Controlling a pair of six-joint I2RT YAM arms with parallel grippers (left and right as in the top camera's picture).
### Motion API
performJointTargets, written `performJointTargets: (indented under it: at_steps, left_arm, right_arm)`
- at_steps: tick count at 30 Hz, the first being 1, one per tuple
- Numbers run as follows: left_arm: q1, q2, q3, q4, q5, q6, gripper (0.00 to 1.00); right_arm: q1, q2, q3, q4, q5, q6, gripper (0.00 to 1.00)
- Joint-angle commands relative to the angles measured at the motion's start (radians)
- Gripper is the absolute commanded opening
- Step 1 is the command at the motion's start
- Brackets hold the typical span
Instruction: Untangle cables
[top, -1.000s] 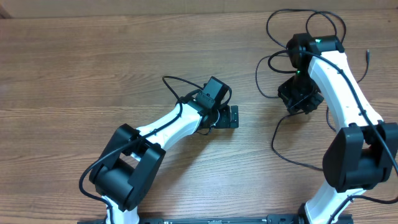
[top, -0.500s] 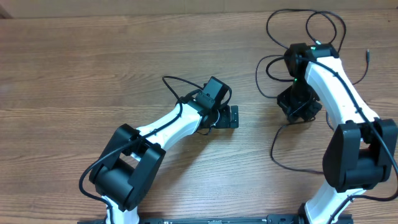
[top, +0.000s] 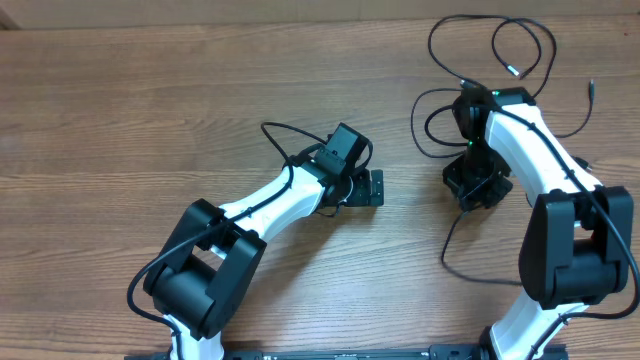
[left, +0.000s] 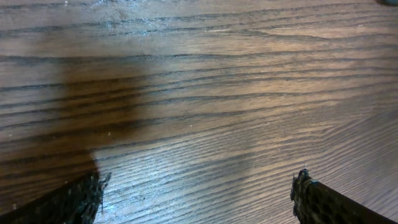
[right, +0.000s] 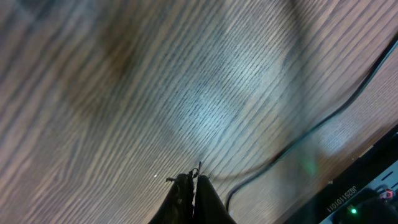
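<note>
Wooden tabletop (top: 150, 120) under both arms. Left pincer (left: 199, 186) spread wide, empty; right pincer (right: 189, 180) pressed fully closed near black cables (right: 364, 85), gripping a thin black cable.

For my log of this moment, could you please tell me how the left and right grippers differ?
The left gripper is open; the right gripper is shut. The left gripper sits over bare table; the right gripper has cables beside it. Both are black and close to the wood.

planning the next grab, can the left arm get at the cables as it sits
Probably not without a long reach: the left gripper hangs open over bare wood mid-table, while the cables lie far right, around the right arm.
</note>
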Motion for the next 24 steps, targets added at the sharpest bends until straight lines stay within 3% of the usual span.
performJointTargets:
  at_steps: [1,24]
  left_arm:
    - [0.011,0.016,-0.003,-0.008,0.009,-0.006,0.99]
    - [0.01,0.016,-0.003,-0.023,0.013,-0.006,1.0]
  right_arm:
    - [-0.003,-0.013,-0.021,0.019,-0.003,0.004,0.04]
    - [-0.003,-0.013,-0.101,0.12,0.011,-0.003,0.04]
